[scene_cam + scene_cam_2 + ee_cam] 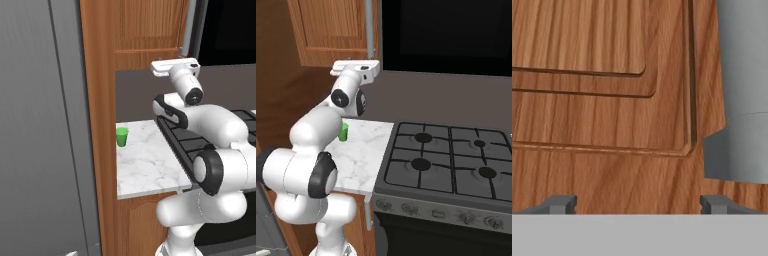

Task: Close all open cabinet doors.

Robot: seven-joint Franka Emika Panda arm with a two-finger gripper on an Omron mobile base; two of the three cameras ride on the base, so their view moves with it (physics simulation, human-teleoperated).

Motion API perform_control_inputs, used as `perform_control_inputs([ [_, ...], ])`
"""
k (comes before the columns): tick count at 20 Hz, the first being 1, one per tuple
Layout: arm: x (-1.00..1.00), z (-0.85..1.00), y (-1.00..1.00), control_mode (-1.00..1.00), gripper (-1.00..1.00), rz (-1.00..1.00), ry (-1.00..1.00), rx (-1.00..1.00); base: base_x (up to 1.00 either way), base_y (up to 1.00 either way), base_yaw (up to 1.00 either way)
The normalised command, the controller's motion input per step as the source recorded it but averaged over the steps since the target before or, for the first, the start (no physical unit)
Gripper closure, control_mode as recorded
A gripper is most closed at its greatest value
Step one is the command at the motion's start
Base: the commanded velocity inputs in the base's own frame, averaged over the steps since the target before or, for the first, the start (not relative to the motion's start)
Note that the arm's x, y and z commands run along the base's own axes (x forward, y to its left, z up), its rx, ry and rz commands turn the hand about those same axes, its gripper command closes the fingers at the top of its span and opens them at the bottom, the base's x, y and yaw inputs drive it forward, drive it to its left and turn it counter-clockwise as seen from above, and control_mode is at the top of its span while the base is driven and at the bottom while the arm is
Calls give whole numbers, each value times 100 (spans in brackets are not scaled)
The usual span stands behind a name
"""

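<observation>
A reddish-brown cabinet door with a recessed panel frame fills the top centre of the left base view, and its grey bar handle runs down its right edge. In the right base view the same door sits at upper left, its handle just left of the black panel above the stove.

The gripper is raised to the door's lower edge. In the hand view its two dark fingertips stand wide apart with bare wood between them, so the jaws are spread and hold nothing. They seem very near the door face, though contact is hard to judge. The handle's lower end is at the right of that view.

Below, a small green cup stands on the white marble counter, left of the black gas stove.
</observation>
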Motion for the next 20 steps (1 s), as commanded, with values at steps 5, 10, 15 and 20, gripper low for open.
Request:
perform_control_inputs([
  [5, 42, 0, 0, -100, -100, 0, 5, 0, 0, 0, 0],
  [10, 3, 0, -3, -100, -100, 0, 11, 0, 0, 0, 0],
  [15, -58, 2, -7, -100, -100, -1, 21, 0, 0, 0, 0],
  [20, -79, 5, -9, -100, -100, -4, 26, 0, 0, 0, 0],
])
